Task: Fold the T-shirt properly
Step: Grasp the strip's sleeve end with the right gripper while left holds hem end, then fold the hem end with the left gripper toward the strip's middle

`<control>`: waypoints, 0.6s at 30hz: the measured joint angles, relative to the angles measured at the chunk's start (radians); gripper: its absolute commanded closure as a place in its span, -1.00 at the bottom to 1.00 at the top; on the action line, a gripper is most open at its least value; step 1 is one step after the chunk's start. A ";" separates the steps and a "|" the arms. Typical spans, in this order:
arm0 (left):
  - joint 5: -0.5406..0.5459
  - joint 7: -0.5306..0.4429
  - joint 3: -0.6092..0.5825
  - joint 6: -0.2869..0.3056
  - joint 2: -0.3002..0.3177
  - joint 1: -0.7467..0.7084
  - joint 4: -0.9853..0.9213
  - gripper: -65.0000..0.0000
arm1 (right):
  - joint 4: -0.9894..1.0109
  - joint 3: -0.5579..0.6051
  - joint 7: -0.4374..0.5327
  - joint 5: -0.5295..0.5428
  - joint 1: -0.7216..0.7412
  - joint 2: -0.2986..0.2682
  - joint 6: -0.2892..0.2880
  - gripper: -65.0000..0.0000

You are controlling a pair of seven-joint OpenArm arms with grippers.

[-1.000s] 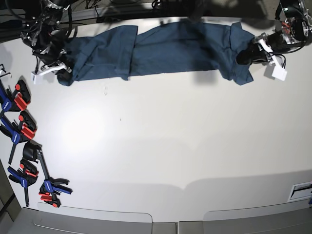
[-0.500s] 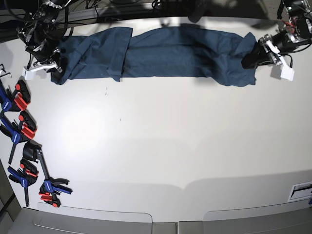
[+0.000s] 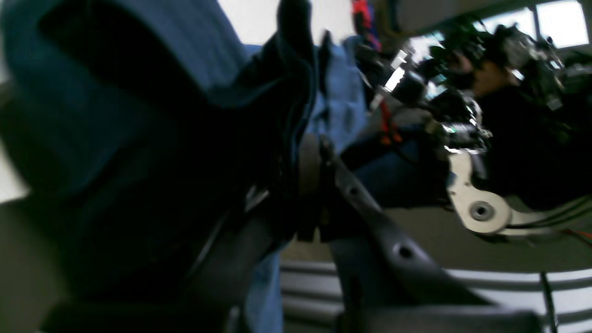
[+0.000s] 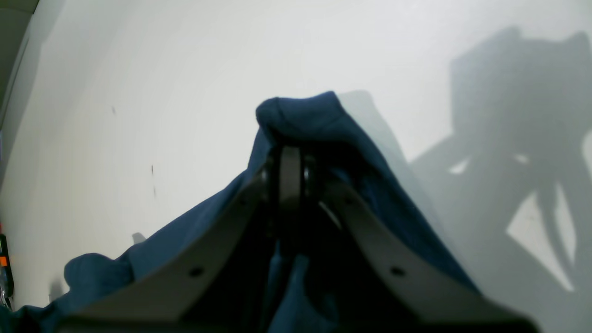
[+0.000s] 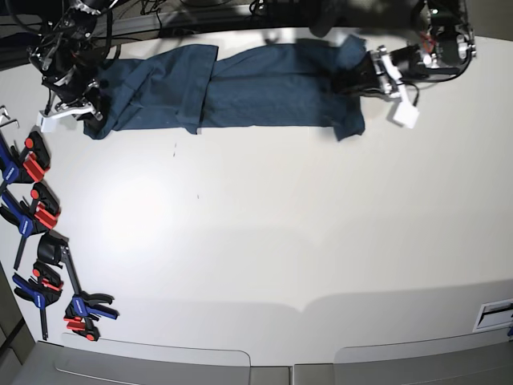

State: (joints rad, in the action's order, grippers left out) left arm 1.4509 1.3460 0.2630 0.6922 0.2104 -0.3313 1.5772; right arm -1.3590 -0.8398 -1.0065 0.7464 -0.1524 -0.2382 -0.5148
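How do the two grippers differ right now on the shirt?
The left gripper holds its end of the T-shirt lifted and carried inward over the cloth; the right gripper holds the opposite end raised near the table edge. Both are shut on fabric.

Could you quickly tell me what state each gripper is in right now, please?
Left gripper: shut on the T-shirt, at one end.
Right gripper: shut on the T-shirt's other end.

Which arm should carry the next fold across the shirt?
Left, probably. Its pincer already grips the T-shirt end, lifted and doubled inward; the right pincer just holds the opposite end.
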 measured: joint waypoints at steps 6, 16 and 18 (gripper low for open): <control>0.000 -0.007 -0.127 0.000 -0.063 0.066 0.000 1.00 | 0.000 0.000 -0.001 0.005 0.000 0.000 0.000 1.00; -0.152 -0.071 -0.281 -0.001 -0.145 0.166 0.000 1.00 | 0.000 0.000 -0.004 0.005 0.000 0.000 0.000 1.00; -0.200 -0.076 -0.308 -0.001 -0.150 0.179 0.000 1.00 | 0.000 0.000 -0.004 0.005 0.000 0.000 0.000 1.00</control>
State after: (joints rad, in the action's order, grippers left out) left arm 1.2514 1.2701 -0.0452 0.6914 0.0605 -0.1528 1.5776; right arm -1.3590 -0.8398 -1.0107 0.7517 -0.1524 -0.2386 -0.5144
